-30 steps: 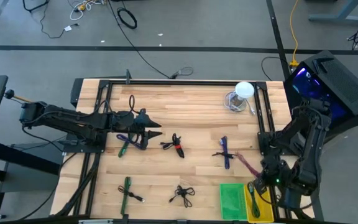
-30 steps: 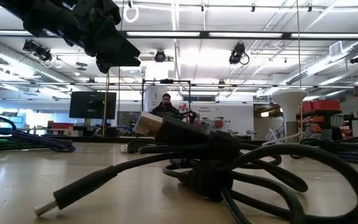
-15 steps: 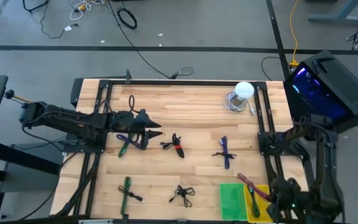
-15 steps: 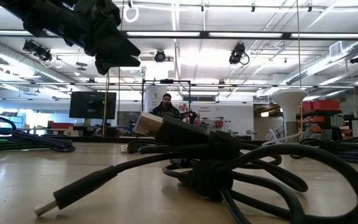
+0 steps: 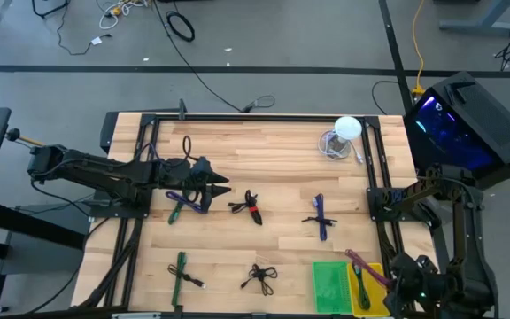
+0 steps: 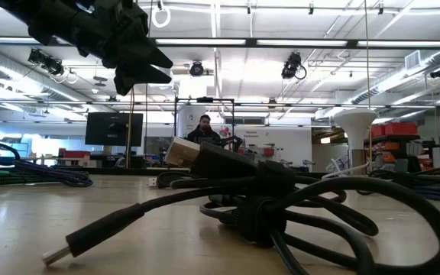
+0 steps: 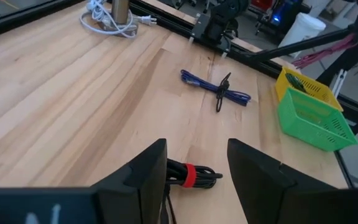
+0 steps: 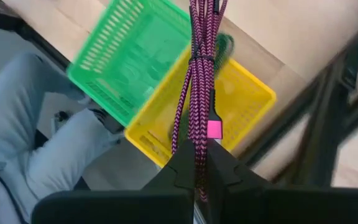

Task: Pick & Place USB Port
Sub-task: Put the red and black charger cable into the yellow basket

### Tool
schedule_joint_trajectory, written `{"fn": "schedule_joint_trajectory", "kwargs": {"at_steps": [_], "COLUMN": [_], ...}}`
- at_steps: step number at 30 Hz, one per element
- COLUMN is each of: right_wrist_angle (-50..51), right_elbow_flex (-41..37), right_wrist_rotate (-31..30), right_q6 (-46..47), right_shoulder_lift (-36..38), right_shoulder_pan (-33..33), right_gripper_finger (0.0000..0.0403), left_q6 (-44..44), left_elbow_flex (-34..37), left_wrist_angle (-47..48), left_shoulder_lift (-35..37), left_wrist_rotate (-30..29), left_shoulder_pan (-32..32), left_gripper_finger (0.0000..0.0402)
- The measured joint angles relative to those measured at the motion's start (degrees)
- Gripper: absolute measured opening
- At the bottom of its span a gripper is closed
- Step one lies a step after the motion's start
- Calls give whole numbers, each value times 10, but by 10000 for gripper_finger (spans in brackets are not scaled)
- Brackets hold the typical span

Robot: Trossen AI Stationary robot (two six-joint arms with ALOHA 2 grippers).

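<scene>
A pink braided USB cable [image 8: 199, 74], bundled by a tie, hangs over the yellow basket [image 8: 241, 102] at the table's near right corner. It also shows in the high view [image 5: 366, 266]. My right gripper [image 8: 197, 163] is shut on it above that basket [image 5: 370, 291]. The green basket [image 5: 329, 285] stands just left of the yellow one. My left gripper [image 7: 196, 163] is open and hovers over the table's left part [image 5: 221, 184]. It points at a black cable with a red tie [image 7: 188, 175]. My right gripper pinches the pink cable bundle between its two fingers at one end [image 8: 197, 149], next to a pink plug [image 8: 214, 129]. The fingers lie along the bundle. It is lifted clear and reaches out over the yellow basket and the green basket's edge.
Other bundled cables lie on the wood: blue-green [image 5: 182, 202], black with red tie [image 5: 249, 207], blue [image 5: 319, 215], green [image 5: 180, 269], black [image 5: 259, 276]. A white lamp [image 5: 344, 133] stands at the far right. A person's legs [image 8: 23, 130] are beside the baskets.
My right gripper has carried the pink cable from the table's right part toward the near edge, and it now hangs over the yellow basket. The right arm has swung down toward the near right corner. The left arm has kept still.
</scene>
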State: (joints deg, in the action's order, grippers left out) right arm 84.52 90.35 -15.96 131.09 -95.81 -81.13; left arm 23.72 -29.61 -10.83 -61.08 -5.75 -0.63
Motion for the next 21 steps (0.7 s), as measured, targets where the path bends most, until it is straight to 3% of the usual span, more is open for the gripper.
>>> {"fn": "schedule_joint_trajectory", "kwargs": {"at_steps": [2,7,12,17,21], "right_wrist_angle": [-4,-3,-15,-11,-15], "right_elbow_flex": [0,0,-12,-16,-19], "right_wrist_rotate": [33,45,113,76,94], "right_q6": [3,2,-9,-41,-50], "right_shoulder_lift": [0,-1,0,0,0], "right_shoulder_pan": [-6,-11,-12,5,9], "right_gripper_finger": [7,7,7,7,7], "left_q6": [0,3,12,12,11], "left_elbow_flex": [0,0,0,0,0], "left_wrist_angle": [0,0,0,0,0], "left_shoulder_lift": [0,0,0,0,0], "left_wrist_rotate": [0,-1,-6,-11,-21], "left_shoulder_pan": [-4,-12,-19,-19,-19], "left_gripper_finger": [177,177,177,177,177]}}
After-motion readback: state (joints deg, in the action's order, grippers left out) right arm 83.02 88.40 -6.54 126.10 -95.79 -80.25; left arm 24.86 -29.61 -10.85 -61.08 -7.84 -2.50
